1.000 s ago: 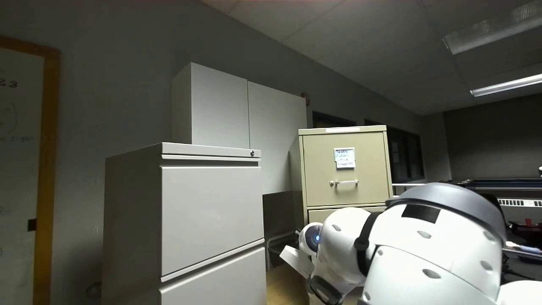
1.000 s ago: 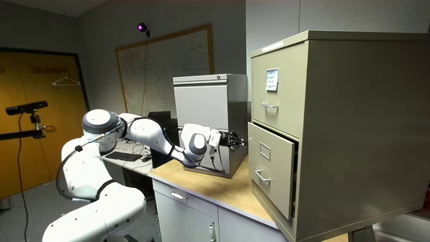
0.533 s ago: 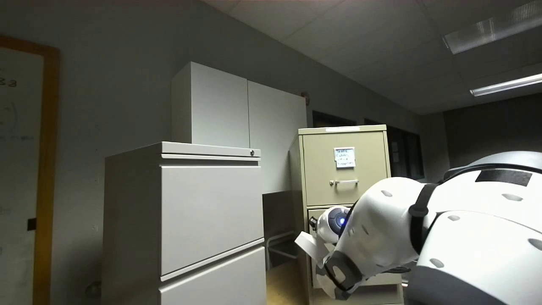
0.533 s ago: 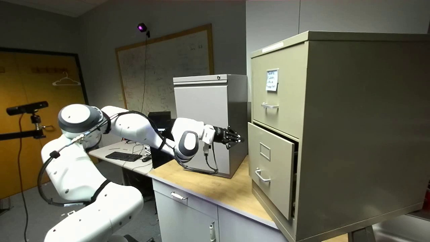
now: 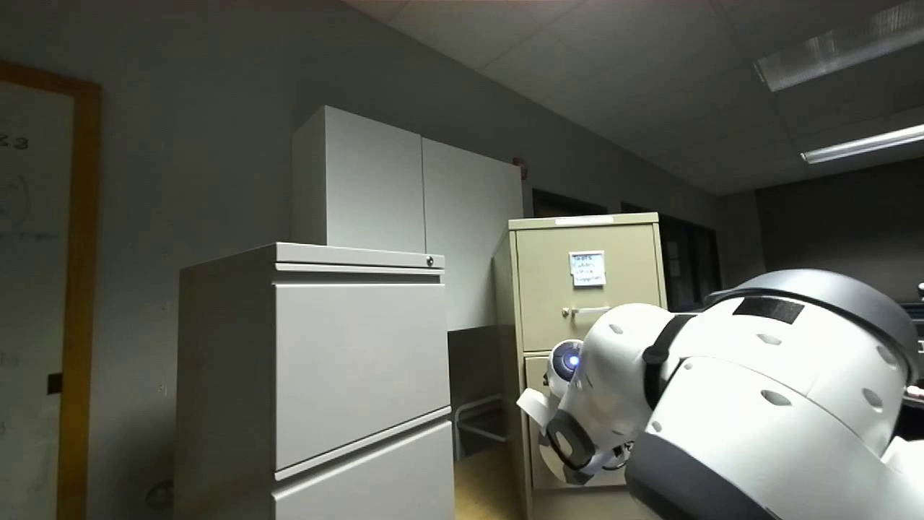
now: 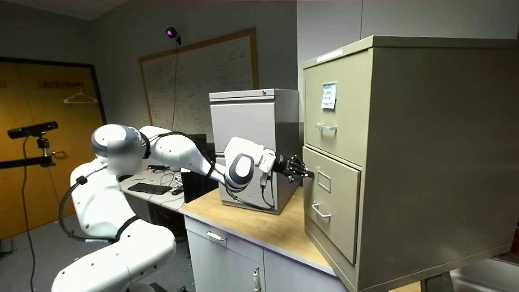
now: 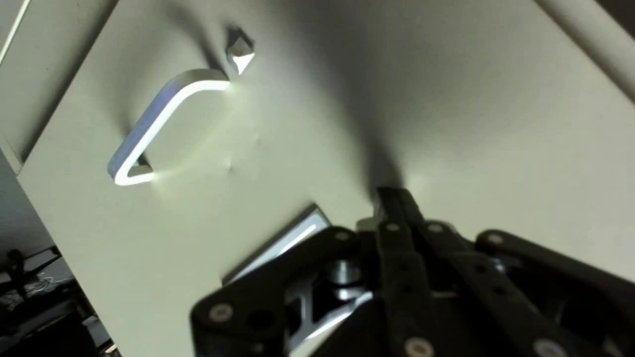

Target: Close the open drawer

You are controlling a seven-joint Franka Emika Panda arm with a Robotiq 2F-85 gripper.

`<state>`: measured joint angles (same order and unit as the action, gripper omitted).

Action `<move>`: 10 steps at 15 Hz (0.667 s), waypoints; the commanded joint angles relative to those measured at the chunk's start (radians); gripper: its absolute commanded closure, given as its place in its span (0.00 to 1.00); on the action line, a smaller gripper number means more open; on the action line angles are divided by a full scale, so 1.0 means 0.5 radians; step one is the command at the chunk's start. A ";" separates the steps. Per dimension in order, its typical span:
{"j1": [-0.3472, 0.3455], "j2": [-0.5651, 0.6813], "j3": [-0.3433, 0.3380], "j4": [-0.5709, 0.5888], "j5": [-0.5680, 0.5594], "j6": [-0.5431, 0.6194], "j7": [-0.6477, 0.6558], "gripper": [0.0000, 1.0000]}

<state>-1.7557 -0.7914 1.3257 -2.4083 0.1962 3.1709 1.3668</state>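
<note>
The lower drawer [image 6: 338, 219] of the beige filing cabinet [image 6: 438, 154] stands almost flush, with a thin dark line along its right edge in an exterior view. It also shows, mostly behind the arm, in an exterior view [image 5: 535, 368], and its front fills the wrist view [image 7: 278, 148]. Its silver handle [image 6: 320, 211] is low on the front, also in the wrist view [image 7: 149, 124]. My gripper [image 6: 310, 174] is shut and empty, fingertips at the upper left of the drawer front, beside the label frame [image 6: 324, 181]. In the wrist view the fingertips [image 7: 394, 191] meet their shadow and appear to touch the front.
The closed upper drawer [image 6: 344, 101] with a paper label is above. A grey cabinet [image 6: 243, 125] stands close behind the wrist on the wooden counter [image 6: 259, 227]. A desk with a keyboard [image 6: 150, 188] and a camera on a stand [image 6: 32, 129] are farther left.
The gripper drew back a little, then moved forward onto the drawer front. The drawer stood out with a dark gap at its top and side; it has moved in and is nearly flush.
</note>
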 commanded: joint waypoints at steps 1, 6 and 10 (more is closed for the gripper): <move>-0.287 -0.041 0.163 0.284 0.036 -0.158 0.046 1.00; -0.386 -0.099 0.217 0.448 0.011 -0.368 0.108 1.00; -0.353 -0.066 0.211 0.459 -0.031 -0.474 0.053 1.00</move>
<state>-1.8401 -0.8725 1.3670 -2.2710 0.2049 2.9391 1.4059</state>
